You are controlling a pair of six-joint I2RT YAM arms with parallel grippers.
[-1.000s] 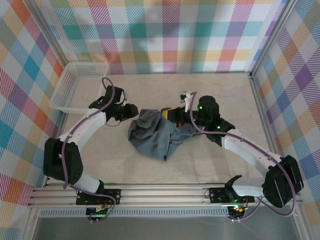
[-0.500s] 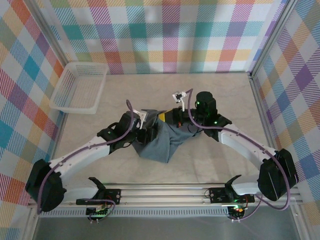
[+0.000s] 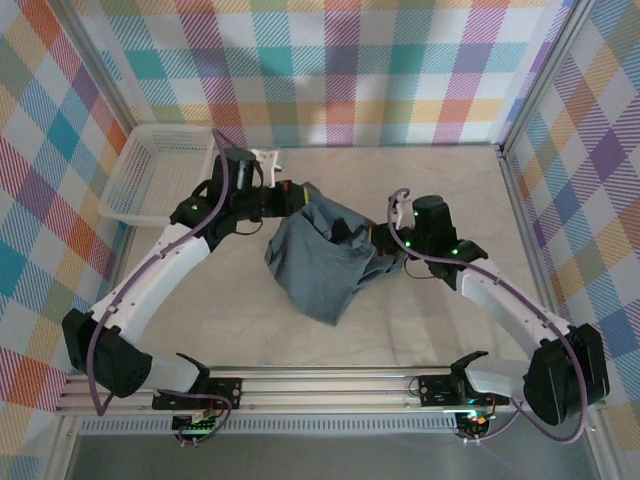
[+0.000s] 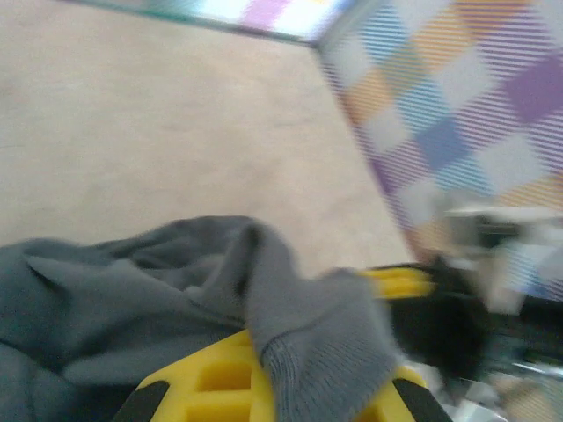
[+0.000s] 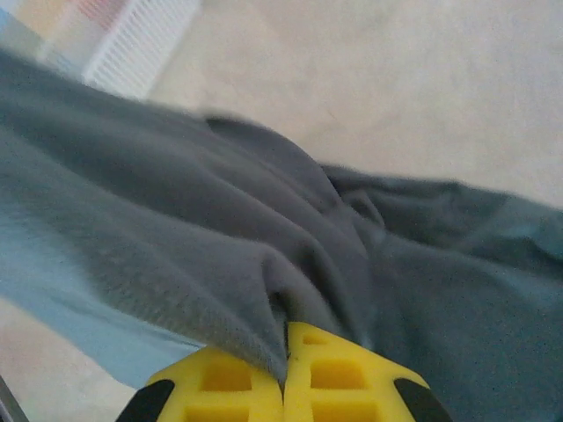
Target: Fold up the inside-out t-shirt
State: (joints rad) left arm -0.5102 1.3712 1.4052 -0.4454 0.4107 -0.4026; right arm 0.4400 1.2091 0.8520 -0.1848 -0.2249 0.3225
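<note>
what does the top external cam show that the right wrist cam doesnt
Top external: both arms from base to wrist, with the left gripper and right gripper each shut on an edge of the t-shirt. The shirt is stretched between them, its lower corner pointing toward the arm bases. Right wrist: a close look at its yellow fingers pinched shut on a fold of the cloth. Shared: the blue-grey shirt, the white basket and the beige table.
</note>
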